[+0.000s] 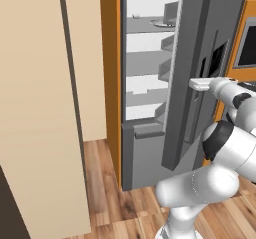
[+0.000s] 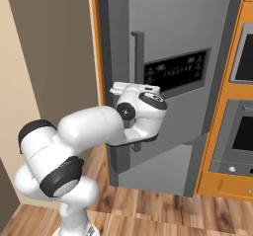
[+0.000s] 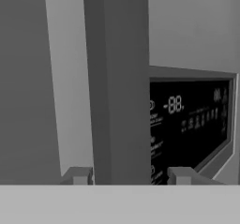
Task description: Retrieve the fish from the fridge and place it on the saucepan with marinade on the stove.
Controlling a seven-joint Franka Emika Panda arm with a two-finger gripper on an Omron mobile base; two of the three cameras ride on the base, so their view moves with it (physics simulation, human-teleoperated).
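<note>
Pincer (image 3: 129, 176) fingers (image 3: 77, 175) either side of handle (image 3: 119, 87), grip unclear, display (image 3: 190, 124) just right, fridge (image 1: 200, 58) door ajar

Kitchen: steel fridge (image 1: 200, 58), wall ovens (image 2: 242, 106).

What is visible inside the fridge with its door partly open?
Inside the fridge: white walls, grey shelves and door bins. A pale plate sits on the top shelf. Whether the fish lies on it cannot be told; the door covers the right part.
</note>
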